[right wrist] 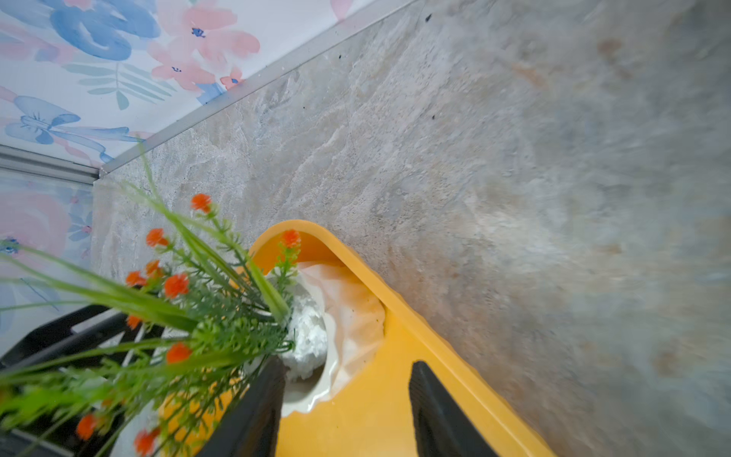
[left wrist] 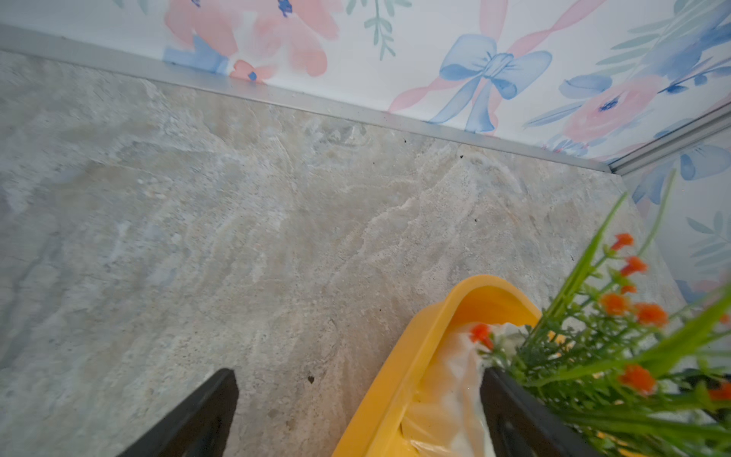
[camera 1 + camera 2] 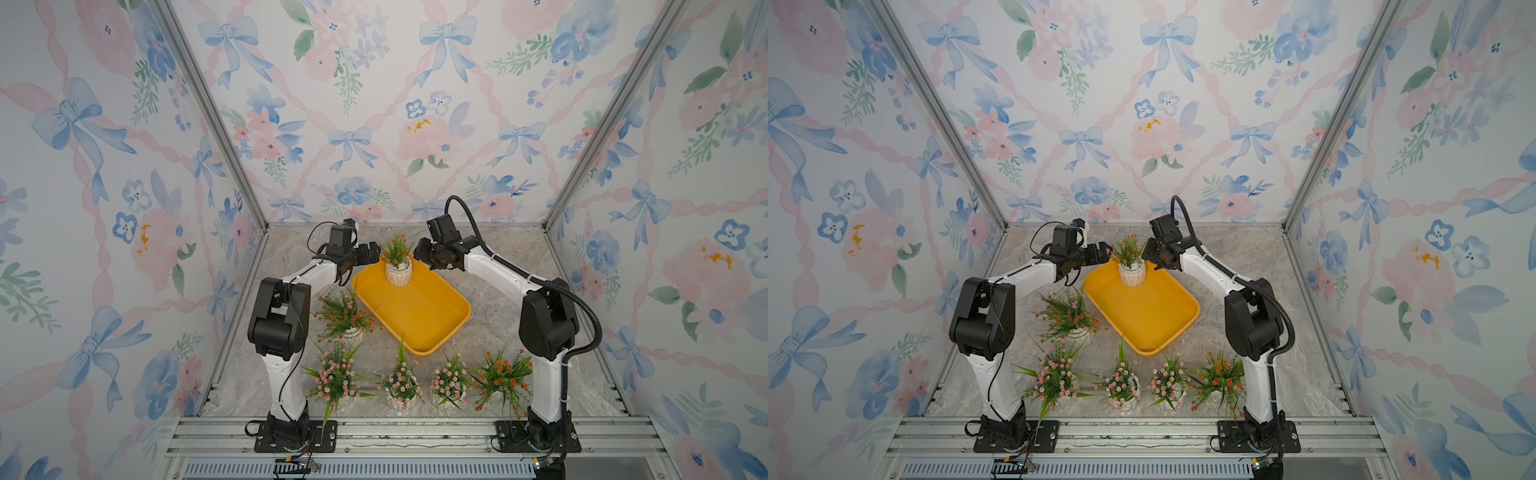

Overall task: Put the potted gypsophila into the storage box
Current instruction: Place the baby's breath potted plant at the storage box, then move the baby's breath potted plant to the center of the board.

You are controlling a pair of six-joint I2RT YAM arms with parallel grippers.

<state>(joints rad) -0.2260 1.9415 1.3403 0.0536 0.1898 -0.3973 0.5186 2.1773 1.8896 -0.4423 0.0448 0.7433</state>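
Note:
The yellow storage box (image 3: 419,320) (image 3: 1148,322) lies at an angle in mid-table. One potted gypsophila (image 3: 398,272) (image 3: 1131,272) with orange-red blossoms stands upright in its far corner. My left gripper (image 3: 375,252) (image 3: 1108,251) hovers just left of that plant, wide open. In the left wrist view the box rim (image 2: 399,376) and the pot's white side (image 2: 451,380) lie between its fingers (image 2: 213,407). My right gripper (image 3: 419,254) (image 3: 1147,254) is just right of the plant. It stands open (image 1: 348,411) over the box floor, with the pot (image 1: 344,316) beside one finger.
Five more potted plants stand outside the box. An orange-red one (image 3: 347,316) is left of it. Along the front are three pink ones (image 3: 336,374) (image 3: 401,382) (image 3: 451,382) and an orange-red one (image 3: 505,376). The back wall is close behind the box.

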